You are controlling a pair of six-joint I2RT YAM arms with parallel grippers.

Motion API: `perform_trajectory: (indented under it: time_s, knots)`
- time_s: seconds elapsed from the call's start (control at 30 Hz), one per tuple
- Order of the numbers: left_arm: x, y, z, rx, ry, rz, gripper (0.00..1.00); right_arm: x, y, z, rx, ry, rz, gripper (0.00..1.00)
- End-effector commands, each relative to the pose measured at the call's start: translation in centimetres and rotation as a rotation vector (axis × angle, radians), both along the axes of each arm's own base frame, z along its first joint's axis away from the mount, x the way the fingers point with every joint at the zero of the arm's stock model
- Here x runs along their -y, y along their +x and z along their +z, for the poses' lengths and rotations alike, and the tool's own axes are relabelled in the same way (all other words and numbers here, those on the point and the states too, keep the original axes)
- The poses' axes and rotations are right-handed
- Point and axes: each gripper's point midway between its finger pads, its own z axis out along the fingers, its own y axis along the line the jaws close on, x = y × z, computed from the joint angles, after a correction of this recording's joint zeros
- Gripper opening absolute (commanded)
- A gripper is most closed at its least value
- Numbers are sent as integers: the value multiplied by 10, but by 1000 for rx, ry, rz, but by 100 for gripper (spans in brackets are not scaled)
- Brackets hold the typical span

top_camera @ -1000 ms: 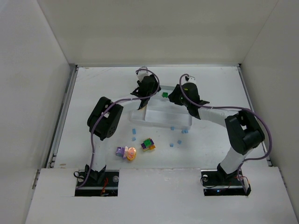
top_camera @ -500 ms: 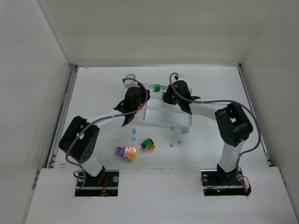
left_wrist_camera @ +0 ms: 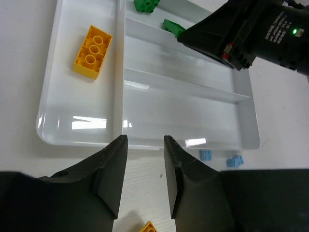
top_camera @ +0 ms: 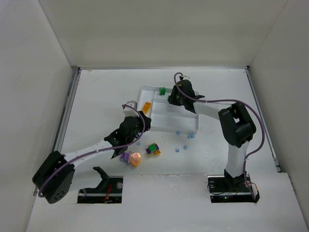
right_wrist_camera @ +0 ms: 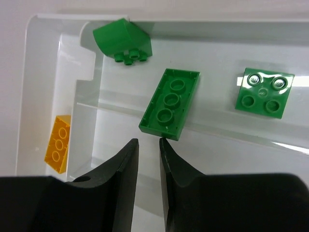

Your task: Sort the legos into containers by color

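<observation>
The white tray [top_camera: 186,126] lies mid-table, split by dividers. A yellow brick [top_camera: 145,107] lies in its left compartment [left_wrist_camera: 92,51]. In the right wrist view, three green bricks lie in the far compartment: a long one [right_wrist_camera: 170,102] resting across a divider, a curved one [right_wrist_camera: 123,41] and a square one [right_wrist_camera: 264,92]. My right gripper [right_wrist_camera: 148,142] is open and empty, with its tips just short of the long brick [top_camera: 172,98]. My left gripper [left_wrist_camera: 145,145] is open and empty over the table just before the tray's near edge [top_camera: 136,124].
Loose on the table near the front are a purple brick [top_camera: 125,156], an orange round brick [top_camera: 135,158] and a green-purple-yellow stack [top_camera: 153,150]. Several tiny light blue bricks [top_camera: 185,147] lie scattered by the tray's near side [left_wrist_camera: 206,155]. White walls enclose the table.
My left arm has drawn back from the tray toward the near side, and the yellow brick now lies uncovered in the left compartment. My right gripper has shifted left along the far compartment.
</observation>
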Motion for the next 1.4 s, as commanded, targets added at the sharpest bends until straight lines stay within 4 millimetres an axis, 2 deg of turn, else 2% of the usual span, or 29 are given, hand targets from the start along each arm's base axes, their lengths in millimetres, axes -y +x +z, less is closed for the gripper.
perform_trajectory:
  time_s: [0.0,0.2,0.3,0.37,0.47,0.57,0.63,0.7,0.87,0.97,1.07,1.23,1.37]
  knots:
    - [-7,-11,7,28,22,-5,35,13,27,33,88,11,-70,30]
    - [-11,-35,4,13,82,-65,42,36,44,43,122,23,-155,30]
    - [-11,-48,7,18,90,-101,47,36,40,44,132,25,-145,30]
    - [-12,-56,8,20,98,-117,49,39,29,51,144,27,-135,30]
    - [-20,-58,11,26,93,-90,51,21,-7,74,198,47,-67,33]
    - [-26,-52,18,46,67,-52,52,-8,-61,91,246,52,60,37]
    - [-27,-44,24,58,45,-36,52,-29,-110,88,264,12,189,43]
    - [-29,-38,29,62,25,-22,52,-39,-154,77,266,-40,291,49]
    - [-32,-22,42,81,-41,3,53,-35,-243,65,267,-244,499,69]
    - [-32,-15,52,101,-97,1,53,-29,-274,67,272,-385,612,76]
    - [-35,-13,61,118,-139,1,53,-27,-294,62,266,-516,748,83]
    - [-44,-14,72,153,-171,8,53,-39,-304,33,212,-631,938,88]
    - [-54,-19,76,175,-186,20,54,-59,-311,26,232,-641,1048,90]
